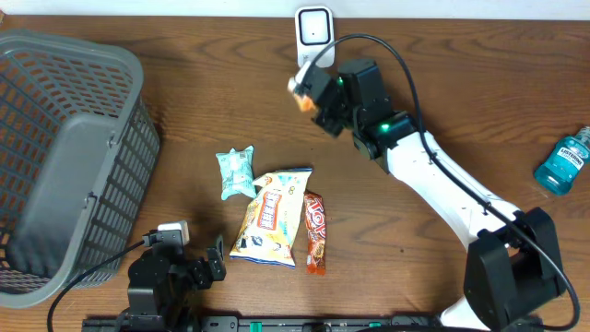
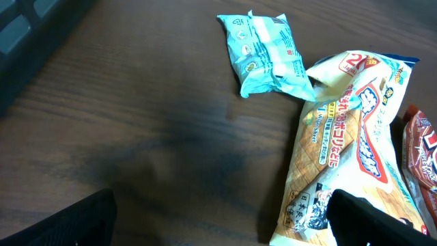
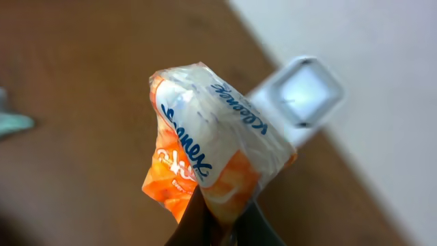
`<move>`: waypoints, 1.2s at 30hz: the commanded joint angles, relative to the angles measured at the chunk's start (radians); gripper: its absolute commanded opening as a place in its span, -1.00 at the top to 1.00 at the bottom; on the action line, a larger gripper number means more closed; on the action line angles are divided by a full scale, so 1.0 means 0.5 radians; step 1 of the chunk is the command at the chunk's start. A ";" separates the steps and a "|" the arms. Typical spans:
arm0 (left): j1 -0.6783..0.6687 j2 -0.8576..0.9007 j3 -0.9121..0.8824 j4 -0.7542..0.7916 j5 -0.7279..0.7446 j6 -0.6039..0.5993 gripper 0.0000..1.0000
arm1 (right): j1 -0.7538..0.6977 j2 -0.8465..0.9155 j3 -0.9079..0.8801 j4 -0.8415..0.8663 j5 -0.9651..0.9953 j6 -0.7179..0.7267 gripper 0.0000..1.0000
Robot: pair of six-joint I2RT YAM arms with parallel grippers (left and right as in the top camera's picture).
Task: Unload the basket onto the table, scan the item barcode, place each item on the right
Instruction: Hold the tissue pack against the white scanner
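Step in hand, as I'm reading it: presenting the tissue pack (image 3: 212, 157) to the scanner (image 1: 313, 28) at the far edge. Doing it well, near to far: the left arm is sitting at the near edge and should be idling there, out of the scan path. The teal packet (image 2: 266, 51), the yellow snack bag (image 1: 269, 217) and the red bar (image 1: 315, 231) are lying bunched mid-table, well apart from the scanner, so they're not risking a stray read. The pack is hanging above the table just in front of the scanner window. What's wanted is a slow wrist roll until the barcode face is squaring up to that window, with the film lying flat rather than crumpling. No barcode is showing in any view, so I can't tell which face is carrying it; possibly the side turned away from the wrist camera. Judged risk: the pinch is sitting on one bunched end of the wrapper, so a fast rotation could be swinging the pack or working it loose. Hands: left gripper (image 1: 218, 258), near, is holding its fingers spread as wide as they go, gripping nothing, touching nothing, pointing over bare table just left of the snack bag. Right gripper (image 3: 218, 229), far, is pressing its fingers together on the lower end of the tissue pack, pinching the orange-and-white wrapper, with the pack standing up out of the fingertips toward the scanner.
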 commanded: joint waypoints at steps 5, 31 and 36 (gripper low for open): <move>-0.008 0.000 -0.036 -0.091 0.011 -0.018 -0.96 | -0.013 0.432 0.487 0.153 0.843 -0.780 0.99; -0.008 0.000 -0.036 -0.091 0.011 -0.018 -0.96 | -0.122 1.440 1.524 0.317 0.916 -1.142 0.98; -0.008 0.000 -0.036 -0.091 0.011 -0.018 -0.96 | -0.111 1.386 1.524 0.262 0.906 -0.959 0.99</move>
